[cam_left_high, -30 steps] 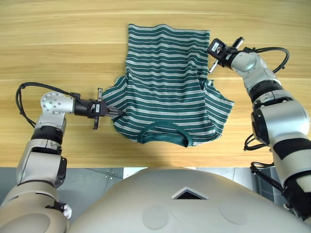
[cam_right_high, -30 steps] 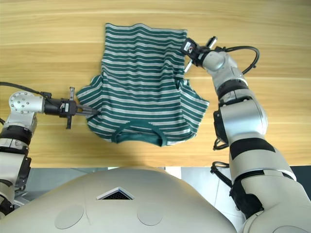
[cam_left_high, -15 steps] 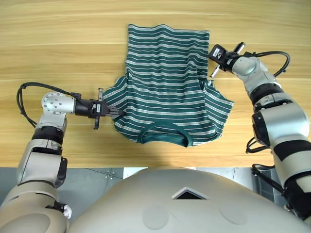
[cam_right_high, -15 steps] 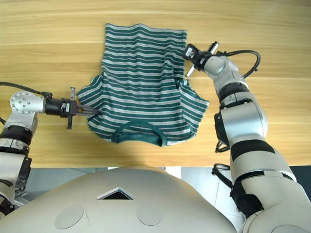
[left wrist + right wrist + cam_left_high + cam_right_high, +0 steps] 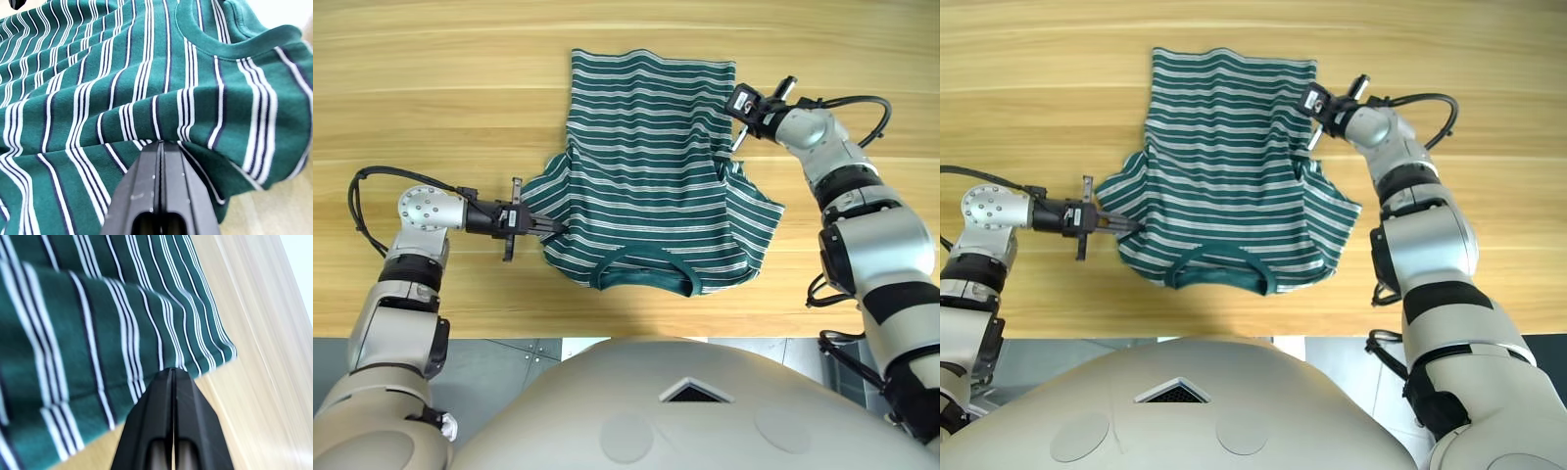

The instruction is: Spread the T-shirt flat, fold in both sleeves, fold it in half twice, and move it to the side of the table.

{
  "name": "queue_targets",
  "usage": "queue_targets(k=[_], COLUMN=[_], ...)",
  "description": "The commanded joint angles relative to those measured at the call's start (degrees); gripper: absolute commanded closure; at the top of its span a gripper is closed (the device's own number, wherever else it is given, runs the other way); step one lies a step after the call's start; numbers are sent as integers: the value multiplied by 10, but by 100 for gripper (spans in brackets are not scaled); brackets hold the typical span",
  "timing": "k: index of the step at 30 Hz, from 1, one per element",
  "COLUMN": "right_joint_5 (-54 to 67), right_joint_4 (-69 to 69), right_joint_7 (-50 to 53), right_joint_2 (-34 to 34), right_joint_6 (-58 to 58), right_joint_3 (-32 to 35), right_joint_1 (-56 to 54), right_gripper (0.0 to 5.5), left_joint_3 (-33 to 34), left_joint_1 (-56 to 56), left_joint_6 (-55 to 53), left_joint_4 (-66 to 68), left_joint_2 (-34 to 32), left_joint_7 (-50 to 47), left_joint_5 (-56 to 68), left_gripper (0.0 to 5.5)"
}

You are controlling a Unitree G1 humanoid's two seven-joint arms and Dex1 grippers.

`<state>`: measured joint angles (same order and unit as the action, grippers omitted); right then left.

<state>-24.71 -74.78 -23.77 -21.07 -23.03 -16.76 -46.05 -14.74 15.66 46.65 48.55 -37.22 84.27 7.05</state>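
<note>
The clenched right claw (image 5: 171,369) has edged left, against the right edge of the green white-striped T-shirt (image 5: 646,166). The left claw (image 5: 160,143) stays clamped on its left sleeve.

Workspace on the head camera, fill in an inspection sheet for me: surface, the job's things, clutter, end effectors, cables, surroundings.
Surface: light wooden table.
Job's things: green striped T-shirt lying open, collar toward the robot, hem at the far side, both sleeves out and rumpled, no fold made.
Clutter: nothing seen.
End effectors: left end effector shut, pinching cloth at the left sleeve; right end effector shut, tips at the shirt's right edge, grip on cloth unclear.
Cables: left cable loops by the wrist, right cable arcs over the forearm, both off the shirt.
Surroundings: grey floor below the table's near edge.
</note>
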Motion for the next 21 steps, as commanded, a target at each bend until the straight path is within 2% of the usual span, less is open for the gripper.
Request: queue_targets(k=[1, 15, 21], right_joint_5=[-8, -19, 1], right_joint_4=[-1, -26, -29], right_joint_7=[-8, 13, 30], right_joint_2=[4, -10, -41], right_joint_6=[-1, 48, 61], right_joint_3=[-11, -20, 8], right_joint_1=[1, 31, 16], right_gripper=[549, 549, 549], left_joint_3=[-6, -5, -10], left_joint_1=[-9, -3, -10], left_joint_6=[-5, -6, -2], left_joint_4=[0, 5, 13], left_joint_2=[5, 6, 10], left_joint_7=[2, -1, -4], left_joint_5=[-9, -14, -20], left_gripper=[547, 547, 547])
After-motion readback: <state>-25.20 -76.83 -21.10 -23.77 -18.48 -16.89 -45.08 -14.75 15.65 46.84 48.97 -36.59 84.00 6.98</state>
